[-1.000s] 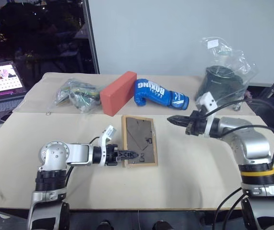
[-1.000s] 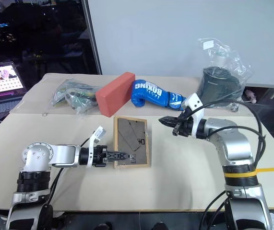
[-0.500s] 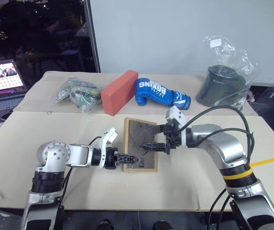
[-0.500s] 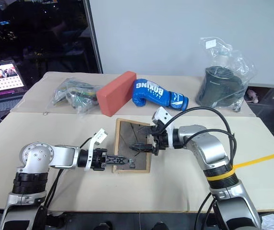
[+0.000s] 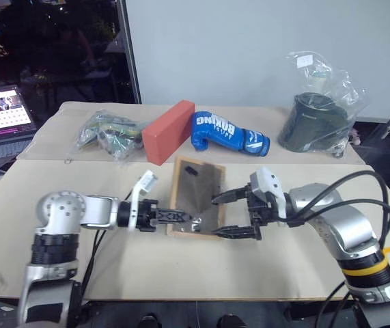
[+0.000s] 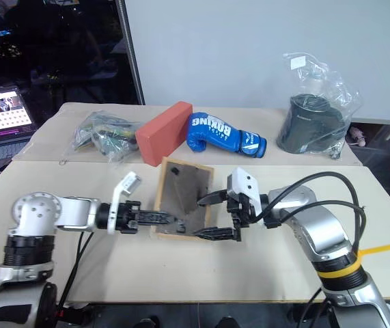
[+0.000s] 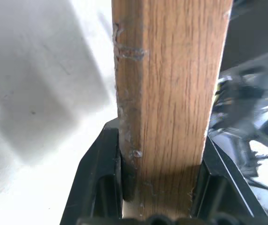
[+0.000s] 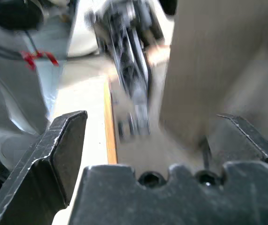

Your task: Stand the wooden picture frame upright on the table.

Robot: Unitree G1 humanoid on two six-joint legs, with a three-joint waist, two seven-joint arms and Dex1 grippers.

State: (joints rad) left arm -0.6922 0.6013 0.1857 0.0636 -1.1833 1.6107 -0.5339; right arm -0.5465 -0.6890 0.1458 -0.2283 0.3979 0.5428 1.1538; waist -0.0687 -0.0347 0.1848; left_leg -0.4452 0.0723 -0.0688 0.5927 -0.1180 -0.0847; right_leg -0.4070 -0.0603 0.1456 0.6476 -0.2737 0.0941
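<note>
Wooden picture frame (image 5: pixel 196 197) tilted up off the table (image 5: pixel 276 266), dark back facing the camera, its left edge clamped in the left gripper (image 5: pixel 181 219). Right gripper (image 5: pixel 237 215), fingers spread wide, reaches in from the frame's right side, holding nothing.

This looks like a robot test lab. A plain beige surface (image 5: pixel 58 205) stands before a bare white partition (image 5: pixel 263 48), with an open laptop (image 5: pixel 3 123) off to the left, and carries unrelated props: a red block (image 5: pixel 168 132), a blue boxing glove (image 5: pixel 227 134) and bagged items (image 5: pixel 321 113).
</note>
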